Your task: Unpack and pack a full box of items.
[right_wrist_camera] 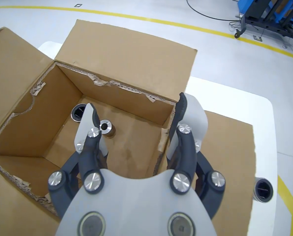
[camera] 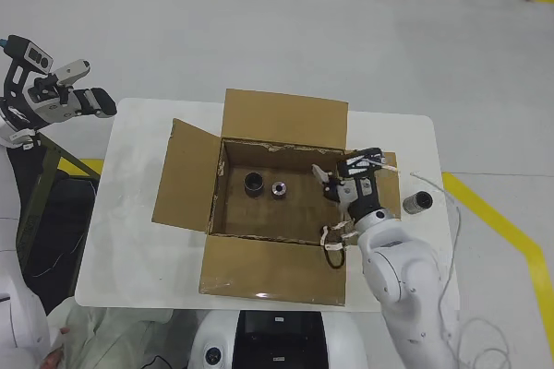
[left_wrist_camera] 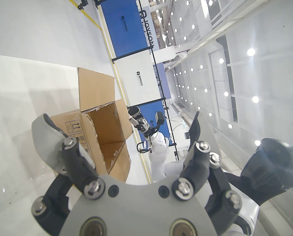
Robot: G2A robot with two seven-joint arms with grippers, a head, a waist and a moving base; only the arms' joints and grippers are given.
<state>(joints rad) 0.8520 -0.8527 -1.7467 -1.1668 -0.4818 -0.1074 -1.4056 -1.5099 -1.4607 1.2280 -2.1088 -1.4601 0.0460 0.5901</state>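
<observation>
Jaws released on both arms: right pair over the box (right_wrist_camera: pixel 126 57) rim, left pair clear of the tabletop (camera: pixel 129 249).
Steel sleeve (right_wrist_camera: pixel 107 128) and dark cylinder (right_wrist_camera: pixel 78 112) stand on box floor; I judge them heavy, rigid, slick; pinch across the round wall.

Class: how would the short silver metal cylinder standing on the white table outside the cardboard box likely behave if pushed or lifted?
The short silver metal cylinder seems to stand upright on the white table, so a push would probably slide or tip it. Its shiny metal wall suggests it is rigid, heavy for its size, and perhaps slippery to grip.
</observation>
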